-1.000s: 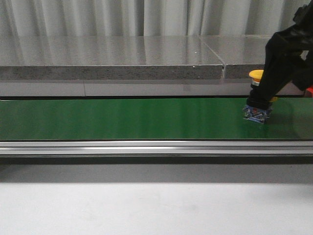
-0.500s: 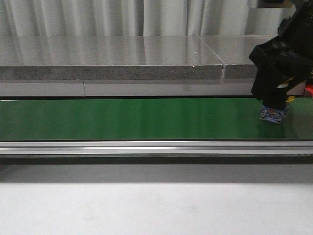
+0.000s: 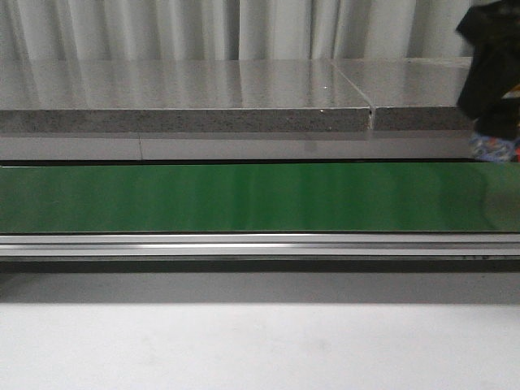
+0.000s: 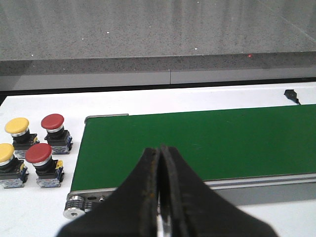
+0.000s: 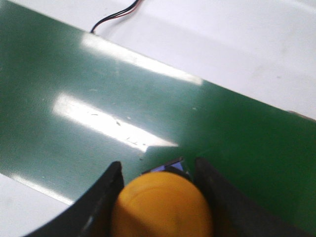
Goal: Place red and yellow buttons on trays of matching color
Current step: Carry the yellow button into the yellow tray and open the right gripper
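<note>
On my right wrist feed I see the right gripper (image 5: 160, 197) closed around a yellow button (image 5: 163, 205): its domed cap fills the space between the two black fingers (image 5: 101, 197), which press against it on either side, and a bit of the bluish base shows just beyond the cap. The button hangs above the green conveyor belt (image 5: 123, 108), with glare streaks on the belt surface and white table beyond its edge. From the front camera I find that arm at the far right edge, a dark shape raised above the belt (image 3: 244, 195), with the button's blue base (image 3: 491, 149) peeking out beneath it; I cannot see the cap from there. My left gripper (image 4: 160, 197) has its fingers pressed together with nothing between them, and it hovers over the near rail of the belt's end. Beside that end, on the white table (image 4: 39, 202), four more buttons stand upright in a cluster: two yellow ones (image 4: 16, 126) and two red ones (image 4: 52, 121), well apart from the left gripper.
</note>
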Tool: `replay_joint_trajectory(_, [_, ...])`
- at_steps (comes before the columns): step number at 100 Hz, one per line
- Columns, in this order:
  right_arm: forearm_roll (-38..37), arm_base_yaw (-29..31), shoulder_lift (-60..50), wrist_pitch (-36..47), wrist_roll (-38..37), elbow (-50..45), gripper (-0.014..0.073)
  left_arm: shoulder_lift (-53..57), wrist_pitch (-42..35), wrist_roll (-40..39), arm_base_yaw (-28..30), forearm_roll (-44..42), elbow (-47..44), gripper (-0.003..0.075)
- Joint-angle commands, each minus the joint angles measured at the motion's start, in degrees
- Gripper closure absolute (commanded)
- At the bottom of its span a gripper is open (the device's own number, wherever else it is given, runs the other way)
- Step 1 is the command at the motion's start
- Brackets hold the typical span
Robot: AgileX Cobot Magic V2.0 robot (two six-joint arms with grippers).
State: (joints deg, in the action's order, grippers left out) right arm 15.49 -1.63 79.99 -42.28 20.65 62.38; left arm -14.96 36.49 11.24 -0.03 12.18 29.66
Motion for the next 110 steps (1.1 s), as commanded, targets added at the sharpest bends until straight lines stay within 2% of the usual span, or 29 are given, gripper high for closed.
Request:
replay_joint_trajectory(1, [0.12, 5.48, -4.88, -0.49, -0.58, 1.96, 0.0489, -0.55, -3.92, -0.13, -0.29, 1.03, 1.4, 0.0739])
replay_joint_trajectory(21, [0.19, 23.28, -8.86, -2.45, -1.56, 1.96, 0.0489, -0.55, -3.92, -0.13, -0.29, 1.03, 1.4, 0.0739])
replay_joint_trajectory(31, [0.19, 31.67, -8.62, 0.85, -4.85, 1.86, 0.0489, -0.55, -3.92, -0.13, -0.29, 1.03, 1.4, 0.0739])
replay_joint_trajectory(45, [0.19, 38.87, -6.73, 5.81, -8.26, 1.86, 0.0489, -0.55, -3.92, -0.13, -0.29, 1.03, 1.4, 0.0739])
replay_joint_trajectory(76, [0.19, 45.26, 4.15, 13.49, -10.77, 1.86, 0.0489, -0.55, -3.92, -0.13, -0.29, 1.03, 1.4, 0.0739])
replay_joint_trajectory(110, [0.19, 45.83, 12.55, 16.31, -10.77, 1.86, 0.0489, -0.55, -3.92, -0.13, -0.29, 1.03, 1.4, 0.0739])
